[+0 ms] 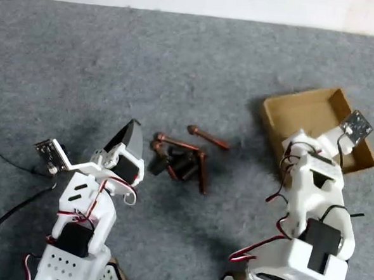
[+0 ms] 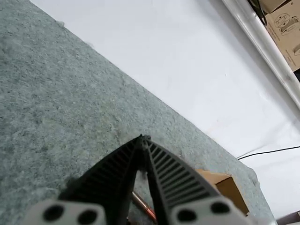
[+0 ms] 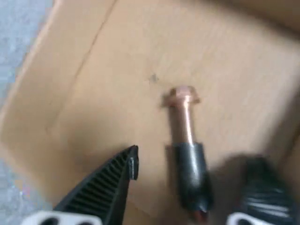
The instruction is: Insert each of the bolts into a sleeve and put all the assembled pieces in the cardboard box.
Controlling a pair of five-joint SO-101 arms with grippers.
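An assembled piece, a copper bolt (image 3: 183, 112) in a black sleeve (image 3: 191, 174), lies on the floor of the cardboard box (image 3: 93, 79). My right gripper (image 3: 194, 161) hangs open over it, one finger on each side, neither visibly touching it. In the high view the right arm covers the near part of the cardboard box (image 1: 306, 115). Several copper bolts and black sleeves sit in a pile (image 1: 180, 160) mid-table, with one bolt (image 1: 207, 137) lying apart behind it. My left gripper (image 1: 130, 138) is shut and empty just left of the pile, fingertips (image 2: 142, 139) meeting above the grey mat.
Grey felt (image 1: 116, 59) covers the table, with open room at the back and left. The left wrist view catches a bolt (image 2: 143, 205) below the fingers and the box's corner (image 2: 225, 187) beyond. A black cable (image 1: 8, 211) trails by the left arm's base.
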